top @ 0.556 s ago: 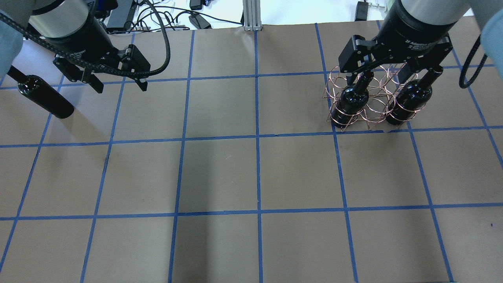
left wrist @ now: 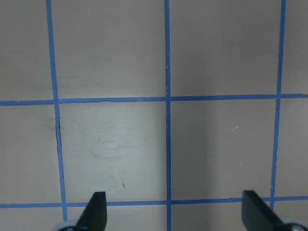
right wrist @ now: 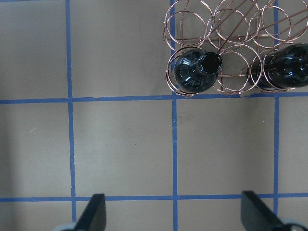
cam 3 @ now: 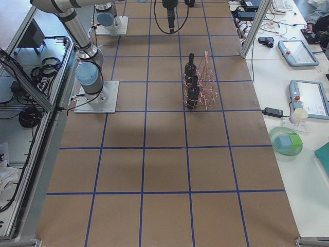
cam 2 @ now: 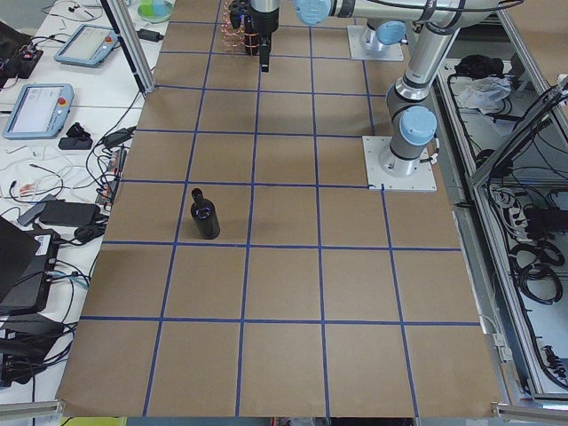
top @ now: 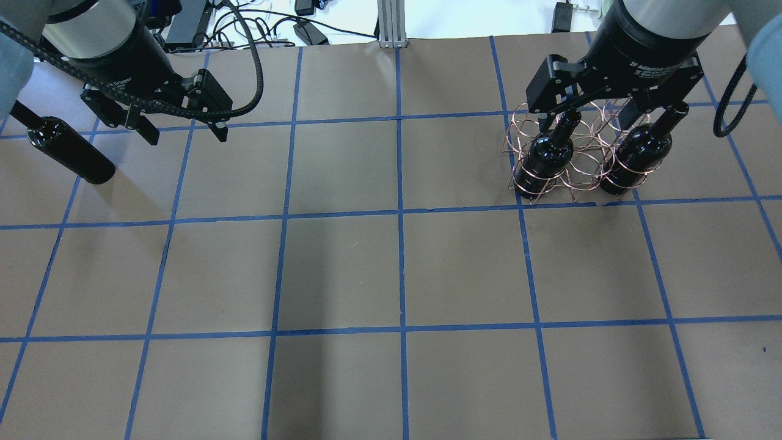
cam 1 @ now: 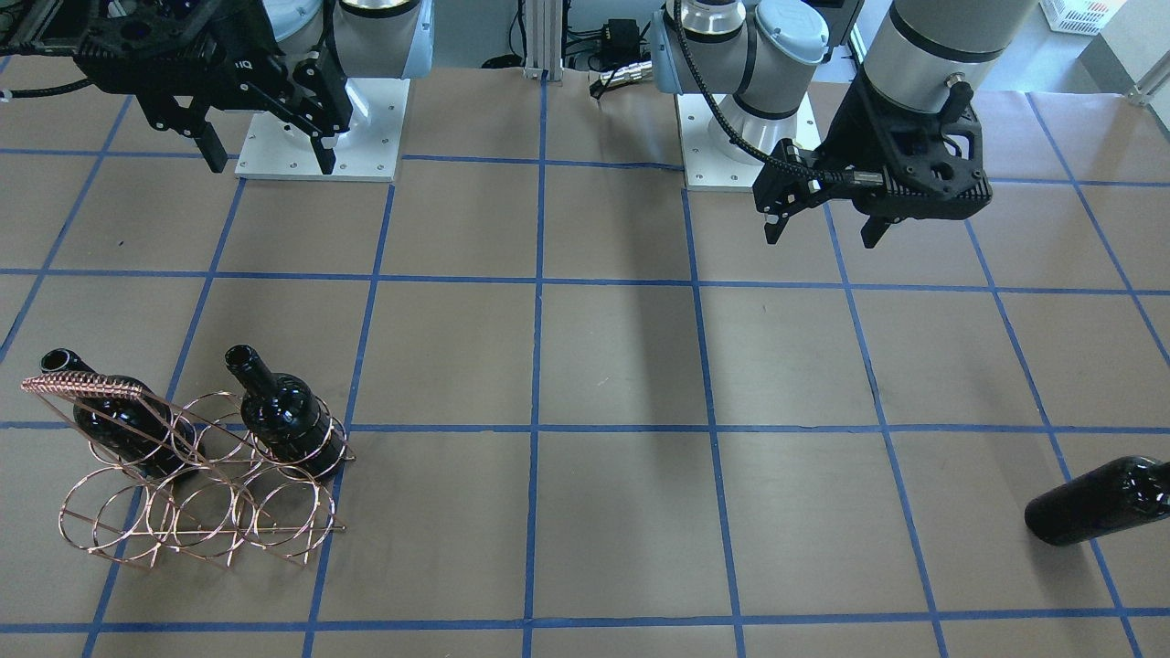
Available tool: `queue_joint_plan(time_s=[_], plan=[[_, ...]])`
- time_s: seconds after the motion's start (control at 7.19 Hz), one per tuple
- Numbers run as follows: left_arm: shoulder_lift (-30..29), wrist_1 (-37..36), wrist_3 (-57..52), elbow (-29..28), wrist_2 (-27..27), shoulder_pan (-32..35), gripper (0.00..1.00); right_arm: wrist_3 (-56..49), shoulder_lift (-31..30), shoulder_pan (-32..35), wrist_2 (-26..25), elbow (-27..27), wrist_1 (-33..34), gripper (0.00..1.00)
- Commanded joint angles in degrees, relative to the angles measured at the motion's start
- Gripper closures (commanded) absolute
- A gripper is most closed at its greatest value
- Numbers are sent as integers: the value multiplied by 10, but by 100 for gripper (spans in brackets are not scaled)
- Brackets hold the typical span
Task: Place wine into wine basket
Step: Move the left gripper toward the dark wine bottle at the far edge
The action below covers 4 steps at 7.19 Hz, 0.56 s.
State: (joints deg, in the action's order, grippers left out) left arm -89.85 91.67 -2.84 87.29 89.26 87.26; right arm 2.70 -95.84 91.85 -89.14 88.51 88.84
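Observation:
The copper wire wine basket stands on the table's right side and also shows in the front view and the right wrist view. Two black wine bottles stand upright in its rings. A third black bottle stands upright on the paper at the far left, also seen from the front and from the left end. My left gripper is open and empty, raised to the right of that bottle. My right gripper is open and empty, raised on my side of the basket, touching nothing.
Brown paper with a blue tape grid covers the table. The arms' white base plates lie on the robot's side. Cables and devices lie beyond the far edge. A side table with tablets runs along the far edge.
My left gripper has barely moved. The bottles, the basket and the right gripper have stayed where they were.

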Motion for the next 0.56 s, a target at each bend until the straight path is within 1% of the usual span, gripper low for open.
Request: queue_joint_plan(time_s=[0.0,0.28,0.42], plan=[[-4,1,-1,1,1,-14,0,-1,-1,0,-2,0,-1,0],[-1,4,-1,-4,0,-35,0,-1,0,0,-1,0,0,0],[-1,20,0,-8,1,-36,0,-1,-1,0,-1,0,-1,0]])
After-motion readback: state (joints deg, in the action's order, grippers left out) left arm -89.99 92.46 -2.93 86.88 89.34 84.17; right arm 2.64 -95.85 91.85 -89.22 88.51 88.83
